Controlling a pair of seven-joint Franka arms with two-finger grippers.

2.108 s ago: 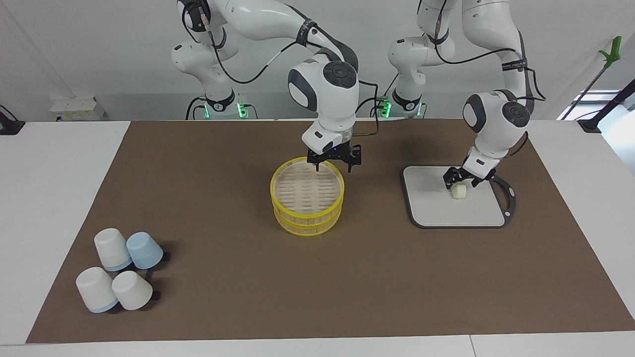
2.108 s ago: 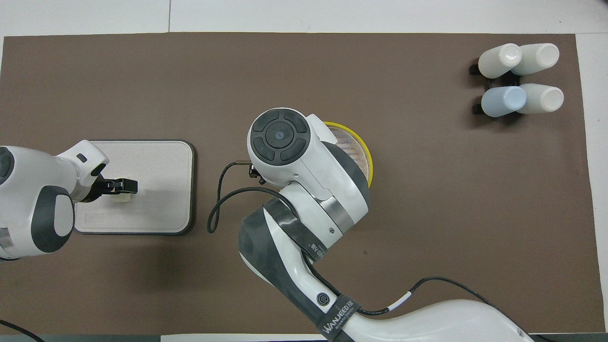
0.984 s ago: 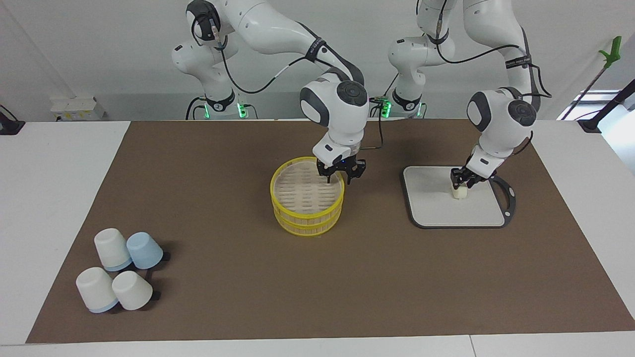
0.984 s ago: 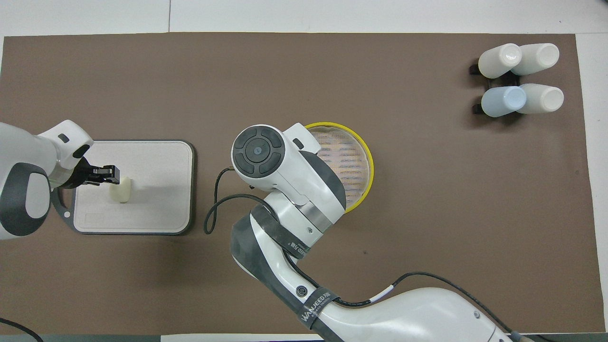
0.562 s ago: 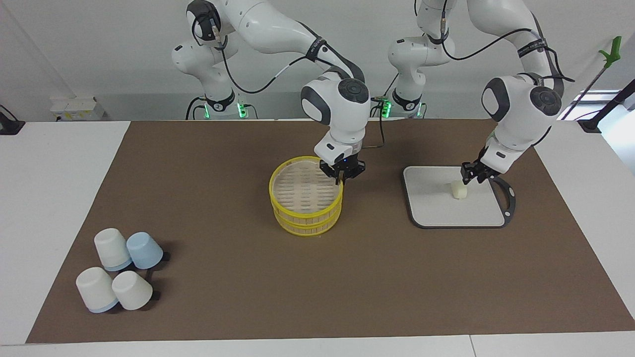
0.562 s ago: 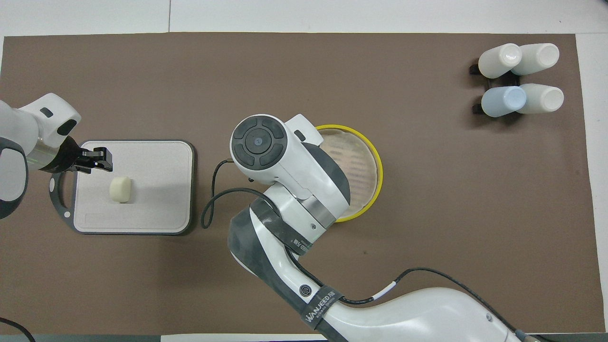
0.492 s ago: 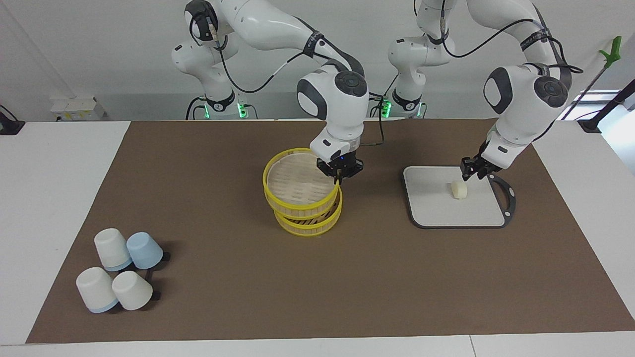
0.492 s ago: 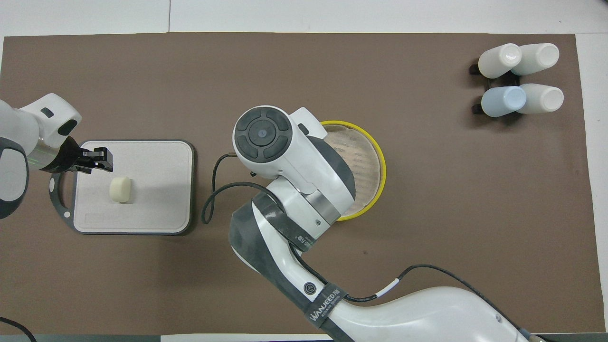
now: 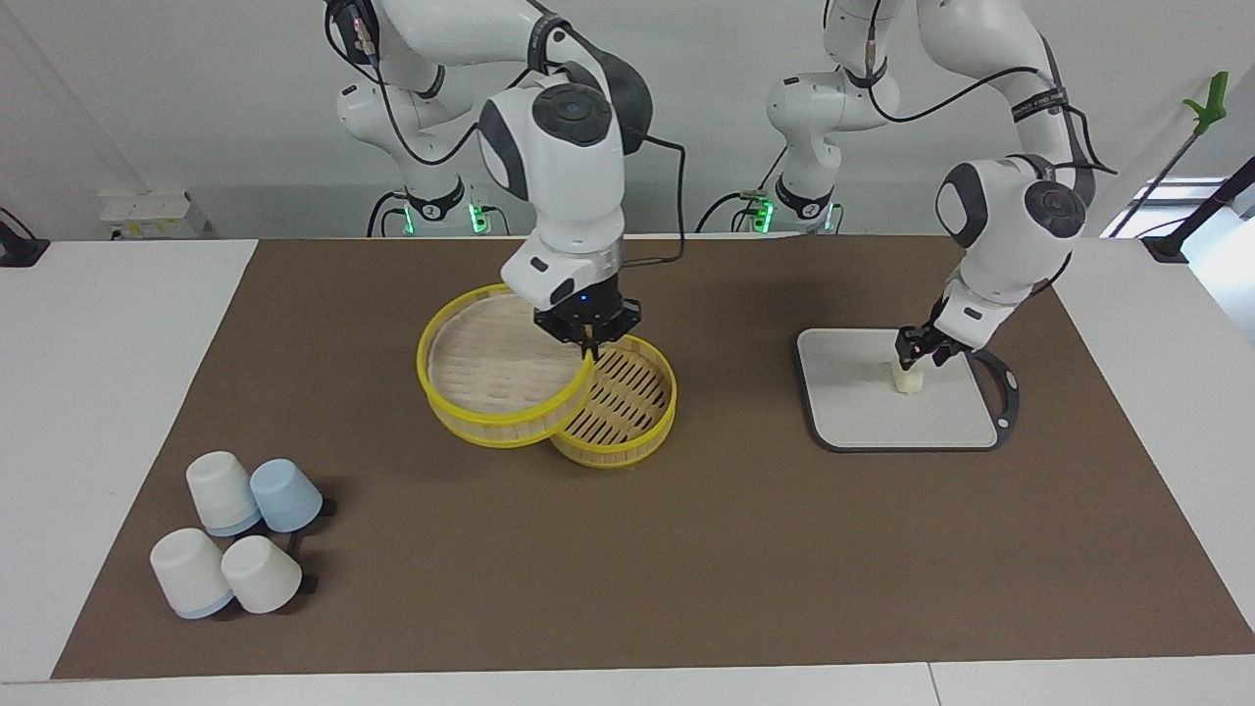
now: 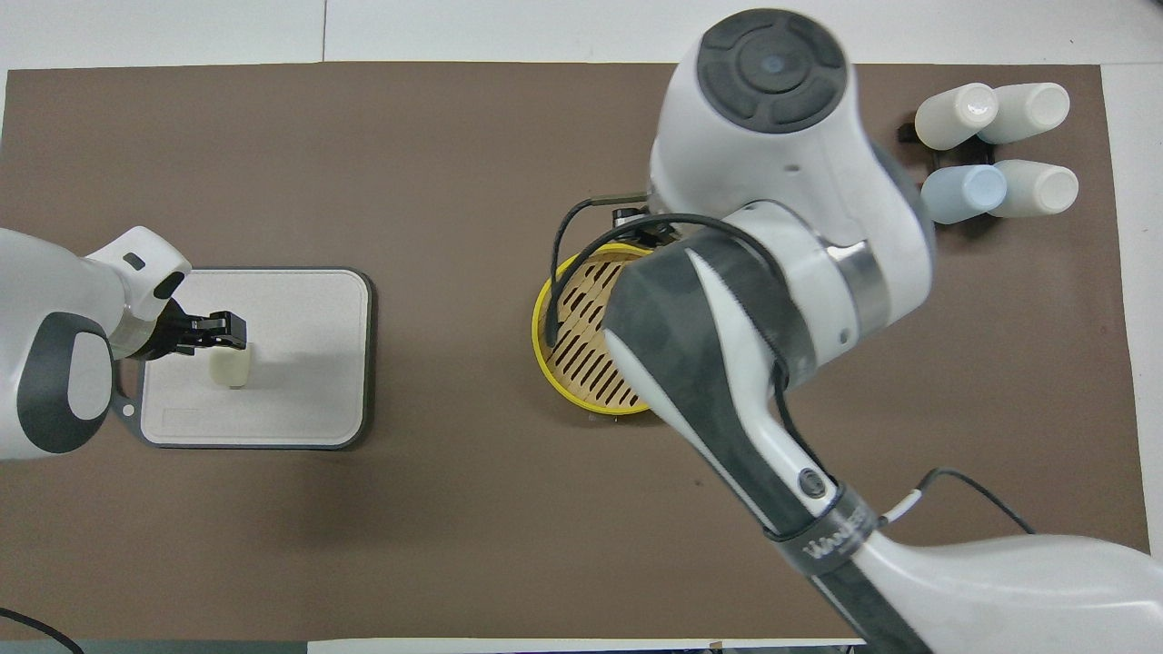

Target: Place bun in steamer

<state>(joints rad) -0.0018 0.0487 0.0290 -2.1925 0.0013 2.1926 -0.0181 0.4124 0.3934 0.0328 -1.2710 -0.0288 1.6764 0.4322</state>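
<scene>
White table [image 9: 118,392] with a brown mat [image 9: 627,549] covering most of it. Right arm reaches in over the middle of the mat; its right claw [image 9: 586,338] is clamped together on the rim of the steamer lid [image 9: 495,378], a yellow-rimmed slatted top piece, held tilted in the air, partly over the steamer [image 9: 627,407] and partly over the mat toward the right arm's end. In the overhead view the arm hides the lid. Steamer base sits on the mat at the middle, uncovered, dark slatted floor showing [image 10: 581,354], nothing visible in it.

Grey board with a black rim [image 9: 941,427] lies flat toward the left arm's end of the table, handle loop at its outer end. Bun [image 9: 907,380], small cream lump, sits on the board, well apart from the steamer. Left claw [image 9: 919,351] is low at the bun's top, on its robot-side; fingers [image 10: 223,331] are at the bun's top, cannot tell whether they grip it.

Four upturned cups [image 9: 240,534], three white and one pale blue, cluster on the mat corner at the right arm's end, farthest from the robots.
</scene>
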